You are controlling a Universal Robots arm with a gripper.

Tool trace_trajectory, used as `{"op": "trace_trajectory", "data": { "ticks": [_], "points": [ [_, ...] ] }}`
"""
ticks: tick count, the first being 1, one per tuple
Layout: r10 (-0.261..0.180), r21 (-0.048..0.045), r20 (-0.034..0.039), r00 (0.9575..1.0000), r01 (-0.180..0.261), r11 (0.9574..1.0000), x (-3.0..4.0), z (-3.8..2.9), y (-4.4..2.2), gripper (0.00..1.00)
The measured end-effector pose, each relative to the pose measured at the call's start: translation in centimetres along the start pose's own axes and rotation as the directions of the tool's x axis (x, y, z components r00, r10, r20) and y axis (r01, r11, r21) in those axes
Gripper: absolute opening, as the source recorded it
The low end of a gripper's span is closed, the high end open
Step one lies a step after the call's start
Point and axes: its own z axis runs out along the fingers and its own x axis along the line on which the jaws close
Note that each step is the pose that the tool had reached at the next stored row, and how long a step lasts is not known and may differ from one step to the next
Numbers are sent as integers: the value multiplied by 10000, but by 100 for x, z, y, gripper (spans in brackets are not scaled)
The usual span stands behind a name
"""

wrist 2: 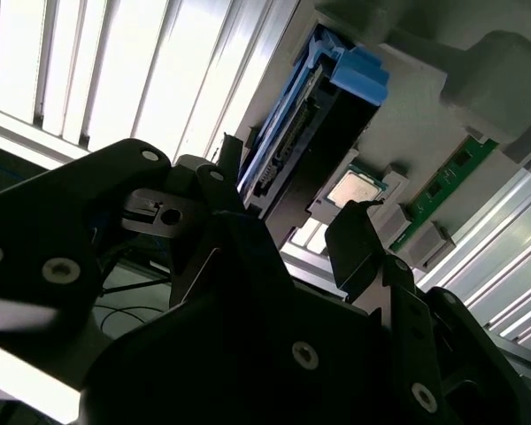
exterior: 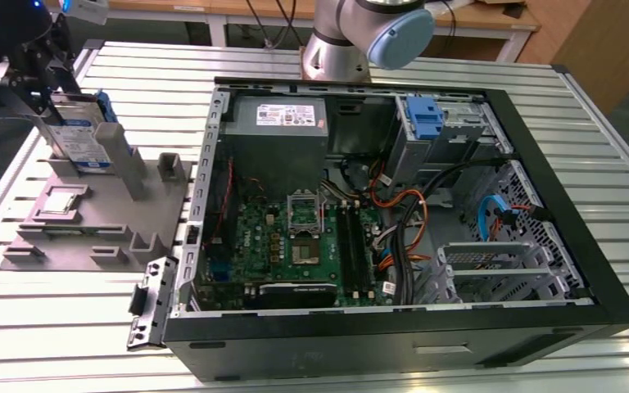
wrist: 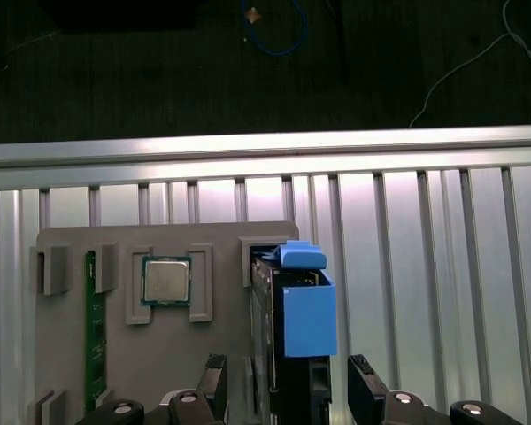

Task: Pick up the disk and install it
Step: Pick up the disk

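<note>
The disk (wrist: 305, 310) stands on edge in a slot of the grey holder (wrist: 159, 243). A processor chip (wrist: 165, 281) and a memory stick (wrist: 94, 336) lie in neighbouring recesses. The gripper (wrist: 288, 370) straddles the disk, fingers spread clear of its sides.

Soft, even room light lies on the counter (exterior: 161, 65); in the second wrist view its slats glare white, and the tool (wrist 2: 288, 199) is a dark silhouette.
</note>
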Motion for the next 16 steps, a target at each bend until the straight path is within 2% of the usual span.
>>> {"op": "trace_trajectory", "data": {
  "ticks": [14, 15, 16],
  "points": [
    [0, 1, 0, 10000, 0, 10000, 1, 13, -1, 64],
    [0, 1, 0, 10000, 0, 10000, 1, 13, -1, 51],
    [0, 1, 0, 10000, 0, 10000, 1, 13, -1, 51]
  ]
}}
